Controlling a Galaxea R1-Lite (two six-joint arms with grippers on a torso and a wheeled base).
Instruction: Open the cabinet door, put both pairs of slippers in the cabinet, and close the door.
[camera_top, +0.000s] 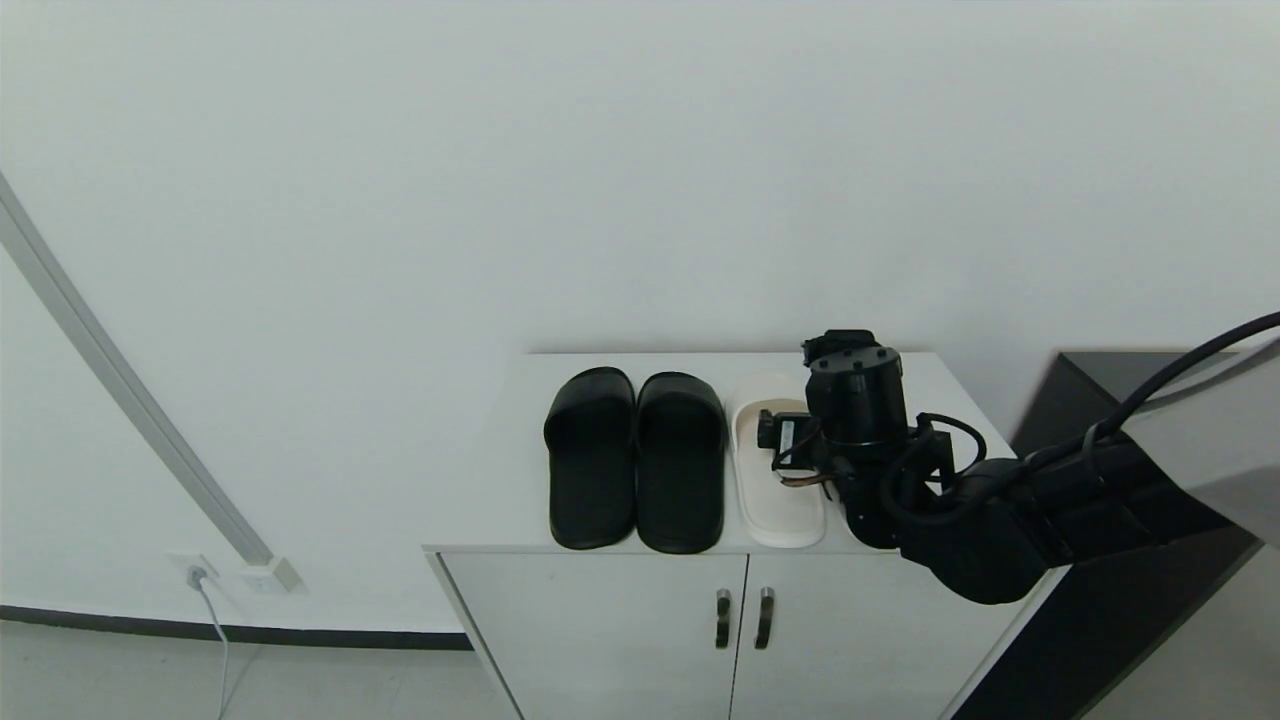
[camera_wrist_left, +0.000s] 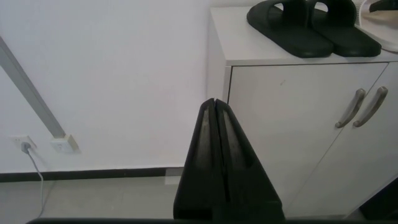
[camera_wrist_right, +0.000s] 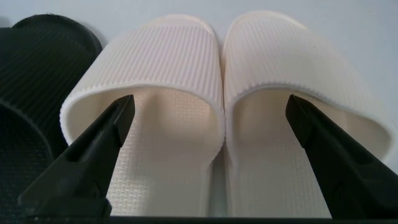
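A pair of black slippers (camera_top: 635, 458) and a pair of white slippers (camera_top: 775, 470) lie side by side on top of the white cabinet (camera_top: 500, 440), whose two doors are closed, handles (camera_top: 742, 617) at the middle. My right gripper (camera_wrist_right: 208, 134) is open just above the white pair (camera_wrist_right: 217, 93), one finger (camera_wrist_right: 93, 155) inside the mouth of each slipper's strap. The right arm (camera_top: 870, 440) hides the right white slipper in the head view. My left gripper (camera_wrist_left: 216, 118) is shut and empty, low to the left of the cabinet, facing its front (camera_wrist_left: 292, 118).
A white wall stands behind the cabinet. A black unit (camera_top: 1100, 400) adjoins the cabinet's right side. A grey slanted rail (camera_top: 120, 380), a wall socket (camera_top: 195, 572) and a cable hang on the wall at the left, over bare floor.
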